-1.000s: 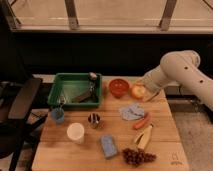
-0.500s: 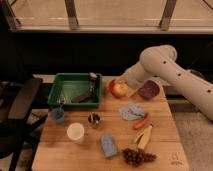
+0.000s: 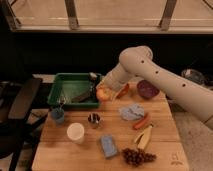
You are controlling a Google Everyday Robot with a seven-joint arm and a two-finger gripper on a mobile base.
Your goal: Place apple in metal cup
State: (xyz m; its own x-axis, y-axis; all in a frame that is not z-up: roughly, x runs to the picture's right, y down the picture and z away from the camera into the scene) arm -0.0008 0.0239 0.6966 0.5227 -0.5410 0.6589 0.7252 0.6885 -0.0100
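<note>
Compared with half a second ago, the apple [image 3: 102, 95] is seen further to the left. It was then in front of the orange-red bowl [image 3: 123, 90]; it is now carried past that bowl to the right-hand rim of the green bin [image 3: 70, 82]. A second ago it was still further right, beside the purple object [image 3: 147, 89], which is now uncovered. The white arm [image 3: 165, 82] is stretched further across the table [image 3: 165, 150] from the right.

The gripper [image 3: 103, 91] is held at the bin's near right corner, with its fingers clenched on the apple. The fruit is gripped at the tip of the gripper and is seen clear of the tabletop.

The metal cup [image 3: 94, 119] stands upright on the table, nearer the camera than the apple and slightly to its left. The apple is not over the cup; only bare wood is seen between the two.

A white cup [image 3: 75, 132] is set to the front left of the metal cup, and a blue cup [image 3: 58, 115] further left. To the right lie a grey-blue cloth [image 3: 131, 111], a carrot [image 3: 141, 121] and a banana [image 3: 145, 137]. Grapes [image 3: 137, 156] and a blue sponge [image 3: 108, 145] are placed along the front edge. A dark chair [image 3: 20, 105] is seen at the left.
</note>
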